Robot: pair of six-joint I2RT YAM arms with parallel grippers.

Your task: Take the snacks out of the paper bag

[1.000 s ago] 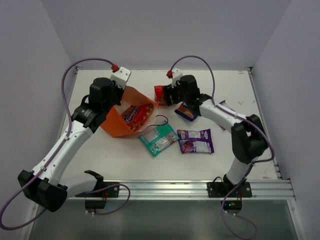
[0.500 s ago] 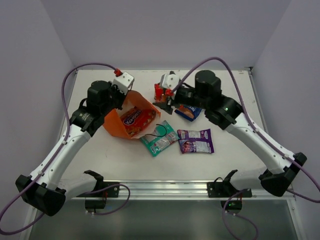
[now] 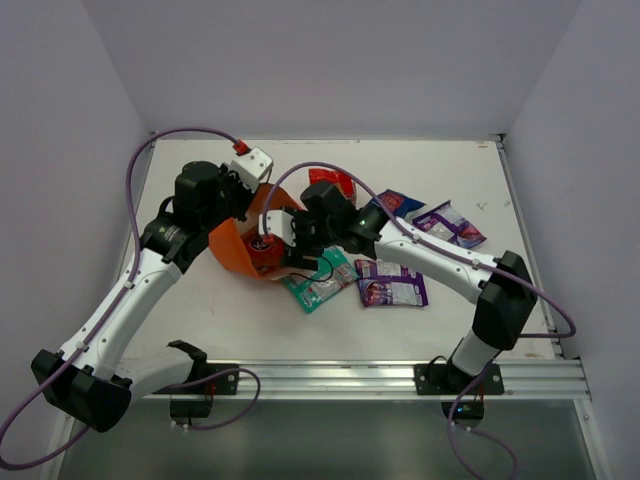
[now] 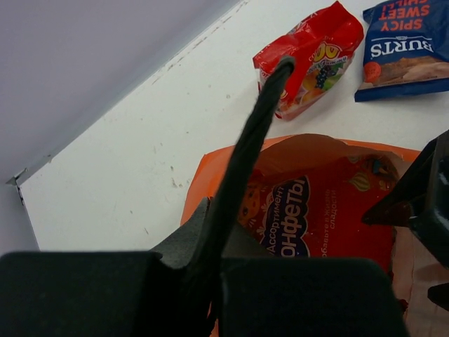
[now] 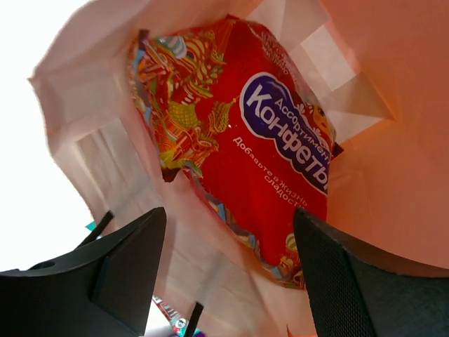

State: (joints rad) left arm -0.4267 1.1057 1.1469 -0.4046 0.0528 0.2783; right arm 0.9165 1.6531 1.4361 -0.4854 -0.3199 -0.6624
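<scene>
Poking the right pincer into the open mouth of the paper bag, with its 2 black fingers spreading wide and gripping nothing. Framing the large red packet between those fingers; not showing clearly whether either finger is touching it. Seeing that packet lying flat against the pale inner wall of the bag, with white lettering on a blue patch facing the wrist camera.

Pressing the left pincer fully shut, apparently pinching the bag's upper rim, with the mouth gaping toward the right arm. Seeing the orange bag tilting on the left-middle part of the white table, between the 2 arms.

Finding 5 packets lying out on the table, all apart from both pincers. Seeing the small red packet lying just behind the bag, toward the back edge. Seeing the blue-and-red packet lying to the right of it, and 1 purple packet lying just beside that, further right. Seeing the teal packet lying right at the bag's mouth, partly under the right arm's wrist, and the other purple packet lying just to its right, edges touching or nearly so. Counting only 1 packet sitting inside the bag.
</scene>
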